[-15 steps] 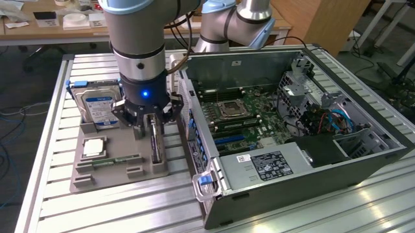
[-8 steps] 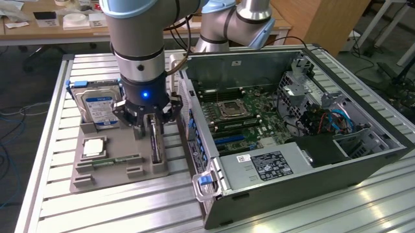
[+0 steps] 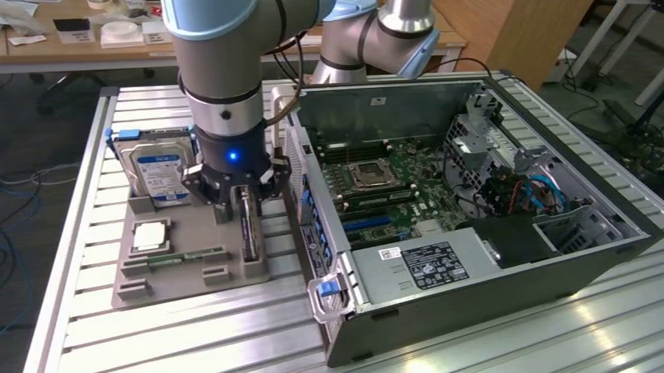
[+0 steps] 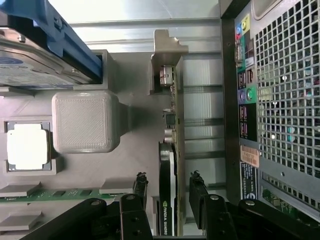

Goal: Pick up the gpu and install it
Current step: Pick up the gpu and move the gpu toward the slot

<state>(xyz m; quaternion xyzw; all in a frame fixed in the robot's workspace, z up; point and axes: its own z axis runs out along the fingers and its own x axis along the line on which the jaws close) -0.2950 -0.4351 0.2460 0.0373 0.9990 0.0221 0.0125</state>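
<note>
- The gripper (image 3: 241,198) is down over the gpu (image 3: 248,229), which stands on its long edge in a slot of the grey parts tray (image 3: 182,284), just beside the open PC case (image 3: 467,287).
- In the wrist view the gripper (image 4: 169,184) is open. One black finger sits on each side of the gpu (image 4: 177,150) with a sliver of daylight on both sides, so nothing is clamped yet.
- My take on doing this grab well: keep the card centred between the fingers so both pads land at once. If one lands first, it'll probably lean in its slot.
- I'd also squeeze the flat faces and stay off the metal end bracket (image 4: 167,50). The lift should go straight up, because the slot walls look snug and a tilted pull could bind.
- The tray also holds a hard drive with a blue label (image 3: 155,167) upright at the far end, a CPU (image 3: 151,233) in a square pocket and a green memory stick (image 3: 182,258) lying in its groove.
- The case lies on its side with the panel off. Inside are the motherboard (image 3: 384,179), blue expansion slots (image 3: 363,225), a power supply with a white sticker (image 3: 431,264) and blue cables by the drive cage (image 3: 539,190).
- Everything sits on the slatted aluminium worktop (image 3: 78,217).
</note>
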